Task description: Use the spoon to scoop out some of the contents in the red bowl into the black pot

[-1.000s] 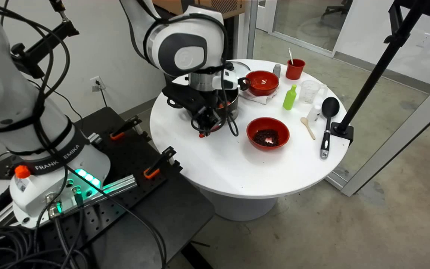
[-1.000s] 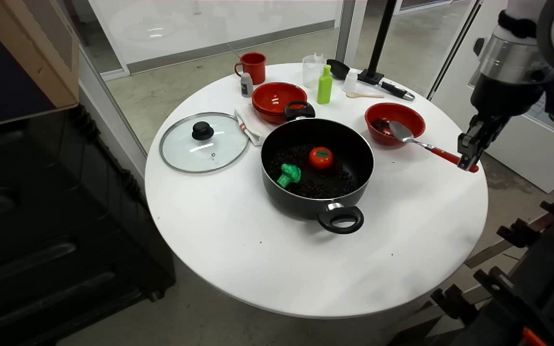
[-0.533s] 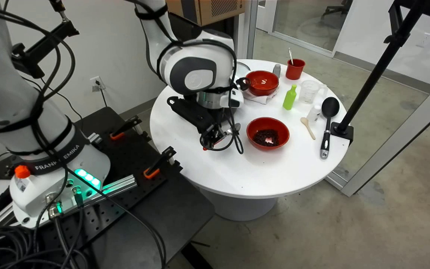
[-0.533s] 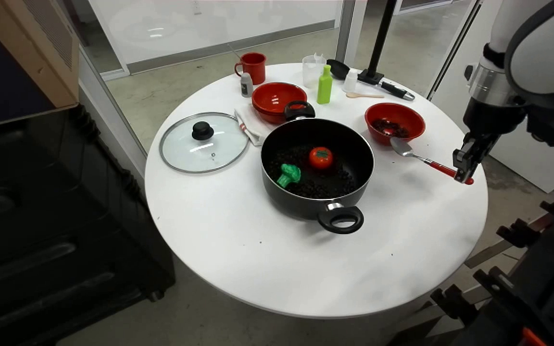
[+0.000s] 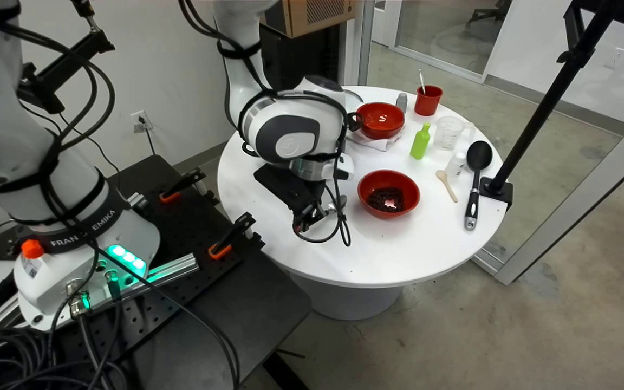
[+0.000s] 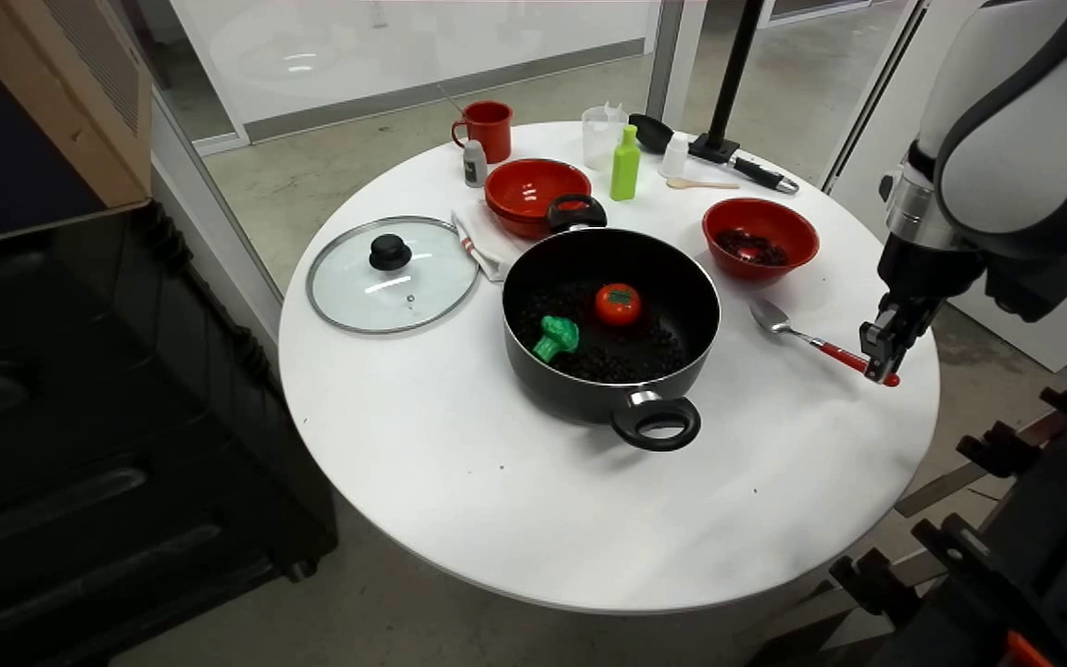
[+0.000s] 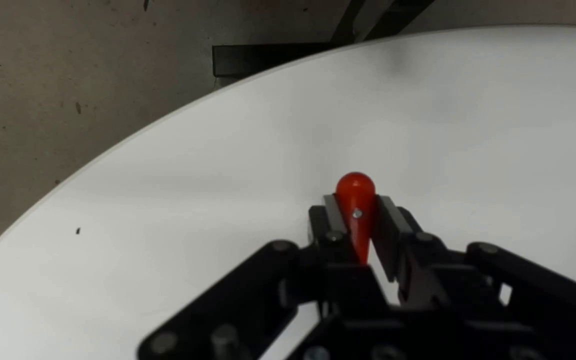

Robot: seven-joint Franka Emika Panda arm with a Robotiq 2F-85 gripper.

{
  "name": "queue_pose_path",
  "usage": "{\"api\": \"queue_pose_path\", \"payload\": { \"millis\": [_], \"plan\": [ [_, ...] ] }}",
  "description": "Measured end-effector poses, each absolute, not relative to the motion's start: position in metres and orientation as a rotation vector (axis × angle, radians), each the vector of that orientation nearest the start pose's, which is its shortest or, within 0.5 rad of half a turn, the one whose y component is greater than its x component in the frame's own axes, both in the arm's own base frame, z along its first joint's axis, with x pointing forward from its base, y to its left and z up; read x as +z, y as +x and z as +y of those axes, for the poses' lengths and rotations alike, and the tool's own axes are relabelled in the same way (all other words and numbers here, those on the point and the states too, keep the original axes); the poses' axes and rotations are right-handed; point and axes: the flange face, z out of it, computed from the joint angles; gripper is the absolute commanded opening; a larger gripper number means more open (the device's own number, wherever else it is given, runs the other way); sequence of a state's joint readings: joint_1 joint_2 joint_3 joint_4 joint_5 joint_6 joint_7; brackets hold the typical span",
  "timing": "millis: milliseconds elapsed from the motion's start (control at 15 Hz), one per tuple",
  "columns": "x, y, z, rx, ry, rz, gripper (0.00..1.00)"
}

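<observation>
Tool [image 7: 357,210] closed on spoon [image 6: 834,351], gripping red handle near its rounded end, metal head pointing away from tool, near pot [image 6: 557,389] and bowl [image 6: 795,241] of dark bits; contact between spoon and desk [image 6: 496,528] cannot be told

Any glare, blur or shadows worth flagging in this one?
Wrist view: the end effector blurs toward the bottom edge, while the spoon it grips looks sharper. In an exterior view, pale glare streaks the lid and faint, soft shadows fall on the table. In an exterior view, the base lights wash out to white.
</observation>
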State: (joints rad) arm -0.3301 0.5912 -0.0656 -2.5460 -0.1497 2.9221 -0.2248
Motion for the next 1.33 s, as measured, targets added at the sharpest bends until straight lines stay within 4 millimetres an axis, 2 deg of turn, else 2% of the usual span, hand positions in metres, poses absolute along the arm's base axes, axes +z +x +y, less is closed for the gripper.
{"api": "queue_pose_path", "payload": {
  "millis": [400,467,533,667,1133,1333],
  "plan": [
    [0.025,0.365,-0.155,0.341,-3.085,0.045,0.05],
    [0.024,0.366,-0.156,0.340,-3.085,0.048,0.21],
    [0.023,0.367,-0.157,0.338,-3.085,0.050,0.43],
    [0.021,0.369,-0.160,0.334,-3.086,0.055,0.49],
    [0.018,0.375,-0.160,0.300,-3.046,0.085,0.98],
    [0.035,0.385,-0.159,0.233,-3.022,0.089,1.00]
  ]
}}
